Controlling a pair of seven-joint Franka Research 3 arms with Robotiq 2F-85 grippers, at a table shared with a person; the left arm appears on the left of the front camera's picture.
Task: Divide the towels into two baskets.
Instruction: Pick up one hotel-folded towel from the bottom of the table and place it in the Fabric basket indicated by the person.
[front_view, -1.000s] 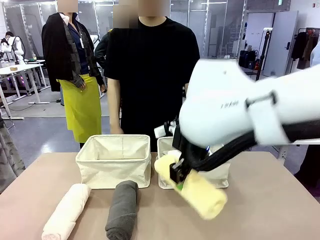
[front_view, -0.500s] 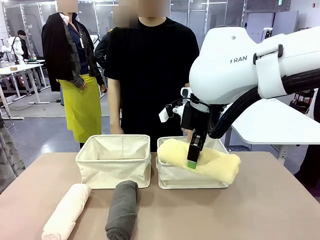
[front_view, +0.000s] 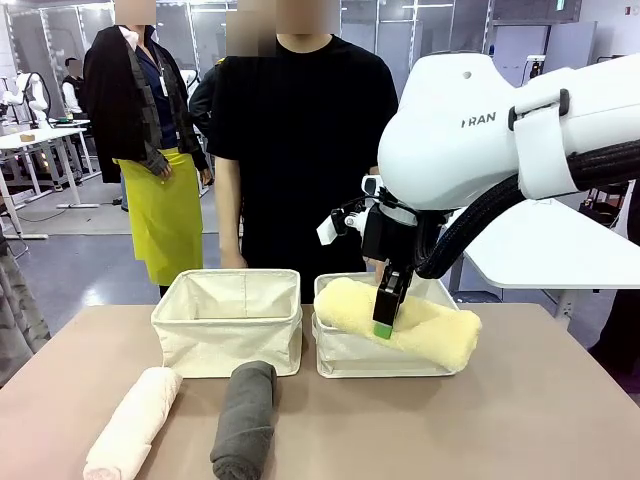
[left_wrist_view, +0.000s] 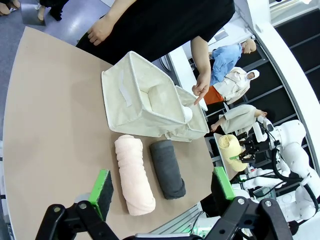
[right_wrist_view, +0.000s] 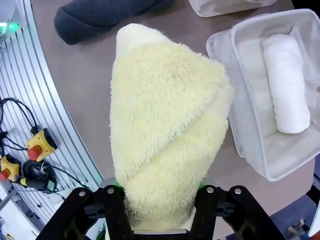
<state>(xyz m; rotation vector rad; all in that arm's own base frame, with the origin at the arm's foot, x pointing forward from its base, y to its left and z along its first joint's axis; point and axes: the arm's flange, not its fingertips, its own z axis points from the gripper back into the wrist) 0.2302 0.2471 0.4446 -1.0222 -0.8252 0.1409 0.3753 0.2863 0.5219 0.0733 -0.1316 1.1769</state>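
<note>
My right gripper (front_view: 385, 318) is shut on the yellow towel (front_view: 420, 325), holding it level across the front rim of the right basket (front_view: 365, 360). The right wrist view shows that yellow towel (right_wrist_view: 167, 125) filling the jaws, with a white towel (right_wrist_view: 286, 82) lying inside the basket (right_wrist_view: 240, 120) beyond it. The left basket (front_view: 228, 345) stands beside it. On the table in front lie the pink towel (front_view: 132, 420) and the grey towel (front_view: 245, 418). My left gripper (left_wrist_view: 162, 184) hangs open high off to the side of the pink towel (left_wrist_view: 133, 175) and grey towel (left_wrist_view: 167, 169).
A person in black (front_view: 300, 150) stands behind the baskets, one hand (left_wrist_view: 200, 92) pointing down at the right basket. Red stop buttons and cables (right_wrist_view: 37, 145) lie below the table's near edge. Bare tabletop (front_view: 540, 420) spreads to the right.
My right arm has swung the yellow towel up from low over the table's front to the right basket's rim. It has barely moved over the last half second.
</note>
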